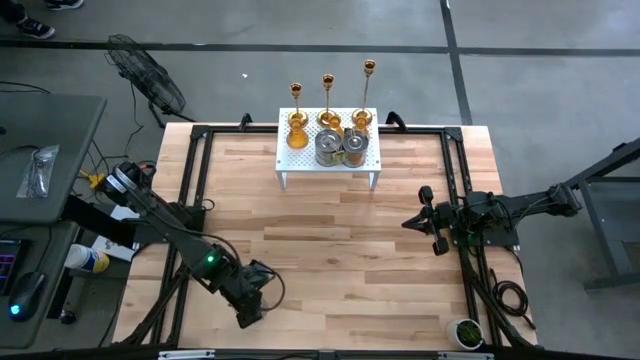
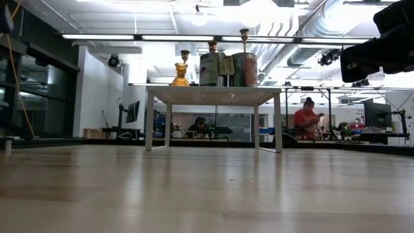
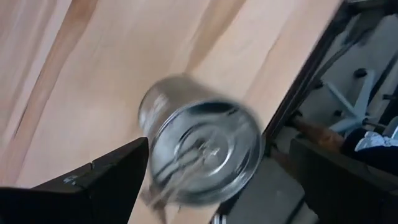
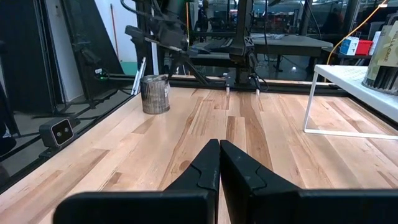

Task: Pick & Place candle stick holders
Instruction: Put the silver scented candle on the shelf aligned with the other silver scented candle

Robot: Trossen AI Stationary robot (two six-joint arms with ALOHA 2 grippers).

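high view puts the left claw [image 1: 250, 300] at lower left of the surface [image 1: 330, 250], open above a silvery pot [image 4: 155, 94]; right claw [image 1: 425, 222] waits at right, fingers closed on nothing; remaining holders [image 1: 335, 135] sit on the white rack [image 1: 292, 160] at top centre

Shiny silvery metal pot [image 3: 202, 143] over a smooth pale wood table [image 1: 340, 250]; glossy gold candlesticks [image 1: 327, 98].
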